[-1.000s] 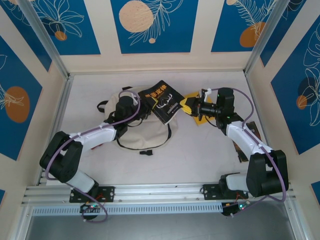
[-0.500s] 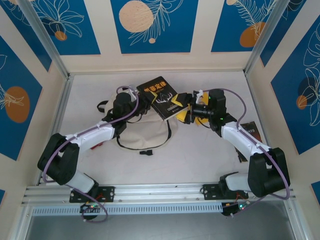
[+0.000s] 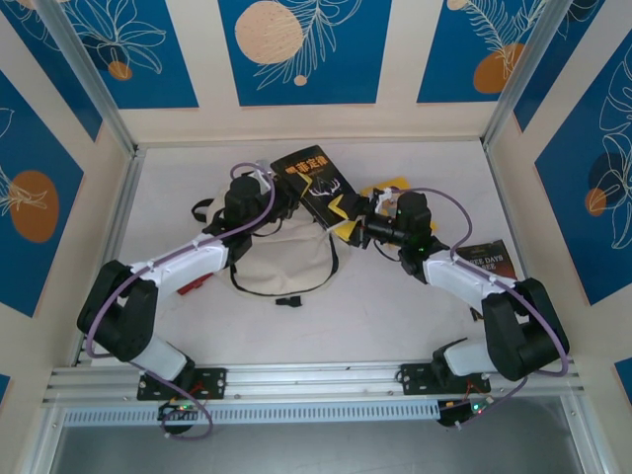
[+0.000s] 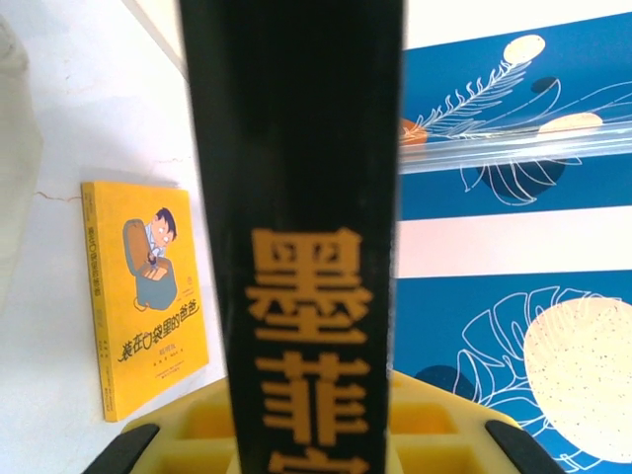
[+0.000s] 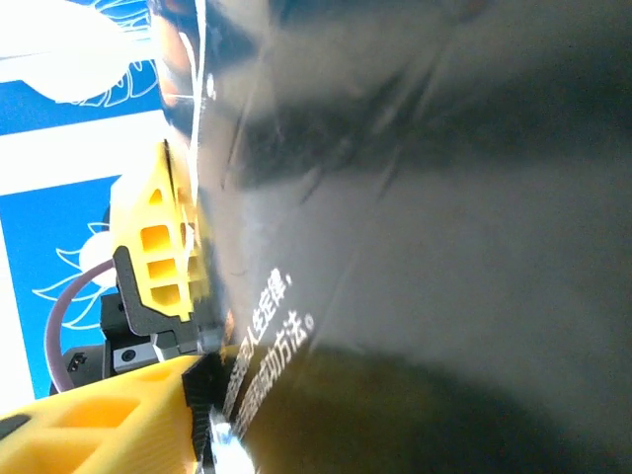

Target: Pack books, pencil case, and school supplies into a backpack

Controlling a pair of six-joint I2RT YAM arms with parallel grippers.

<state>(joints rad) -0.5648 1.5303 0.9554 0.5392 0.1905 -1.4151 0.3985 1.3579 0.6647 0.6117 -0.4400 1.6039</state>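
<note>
- Cream-beige canvas backpack (image 3: 281, 267) lies on white desk (image 3: 395, 306), left of centre.
- Left end effector (image 3: 286, 197) clamps black paperback with orange lettering (image 3: 318, 181) at backpack's far-right edge.
- Right end effector (image 3: 348, 223) is at that book's right corner; it is partly open; cannot tell whether it is closing.

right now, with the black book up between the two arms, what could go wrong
The left gripper pinches the black book near one edge, so it might twist or slip. The right gripper sits very close; the two could clash. A dropped book may land beside the backpack.
</note>
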